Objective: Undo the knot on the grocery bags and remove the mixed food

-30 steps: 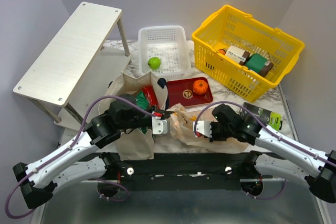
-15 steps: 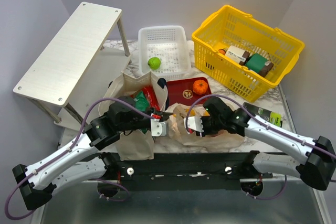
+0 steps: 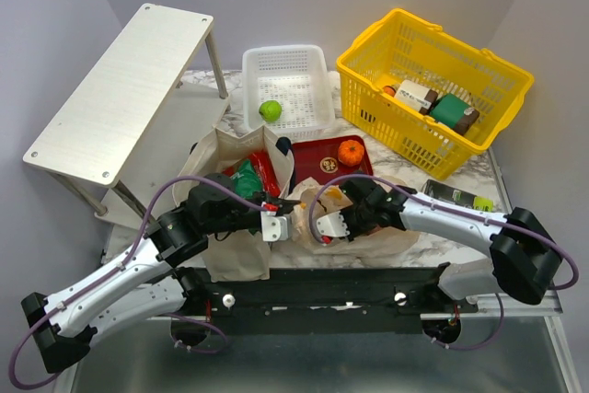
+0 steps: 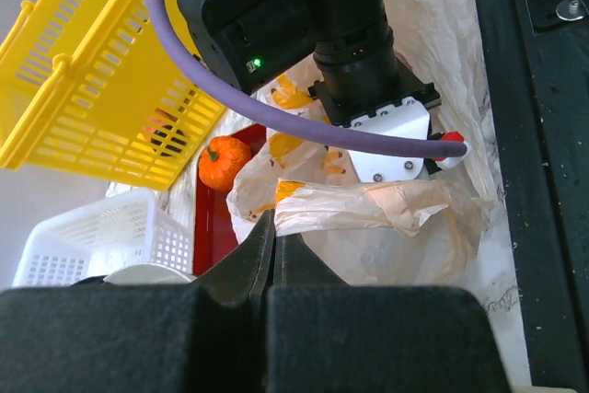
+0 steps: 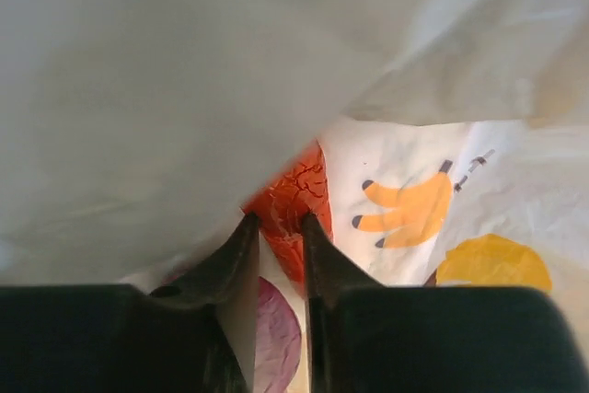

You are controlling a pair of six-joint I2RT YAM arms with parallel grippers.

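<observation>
At the near edge of the table, about midway along it, the thin plastic bag (image 4: pixel 368 255) lies slumped just right of the canvas tote (image 3: pixel 221 149). The left gripper (image 4: pixel 274 227) is clenched on a twisted strip of the bag's rim, drawn taut toward the tote. The right gripper (image 5: pixel 279 220) reaches inside under a roof of film, its jaws narrowly apart with an orange-red item (image 5: pixel 293 189) between the tips; whether they actually bite on it cannot be told. A purple onion (image 5: pixel 276 333) shows just below that item. No tied knot can be made out. A small pumpkin (image 3: pixel 350 151) sits on the red tray (image 3: pixel 361 175) and a green apple (image 3: pixel 270 109) in the white basket (image 3: pixel 308 66) toward the far edge, so the job appears to be at the emptying stage. Done well, the step likely calls for the left gripper to hold the rim high and tight so the film does not sag onto the other's fingers. The right gripper should close on the item alone, not on a fold of plastic. A slow, straight draw out through the mouth would follow, lest the light bag drag along or the onion roll out.
</observation>
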